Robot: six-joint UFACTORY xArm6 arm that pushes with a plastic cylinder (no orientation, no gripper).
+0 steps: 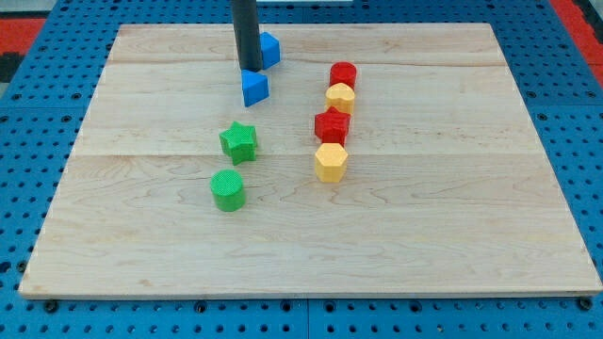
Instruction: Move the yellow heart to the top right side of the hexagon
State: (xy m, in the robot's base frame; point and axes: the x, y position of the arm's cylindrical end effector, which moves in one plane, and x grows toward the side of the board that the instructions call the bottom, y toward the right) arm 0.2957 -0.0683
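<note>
The yellow heart (340, 96) sits right of the board's centre, touching a red block (343, 73) just above it. Below the heart is a second red block (332, 125), and below that the yellow hexagon (331, 162). These form a column. My tip (249, 71) is at the upper middle of the board, well left of the heart. It stands between two blue blocks: one (270, 49) to its upper right, partly hidden by the rod, and a blue triangle (254, 88) just below it.
A green star (238, 141) and a green cylinder (227, 189) lie left of the column, below the blue triangle. The wooden board (452, 217) rests on a blue pegboard surface.
</note>
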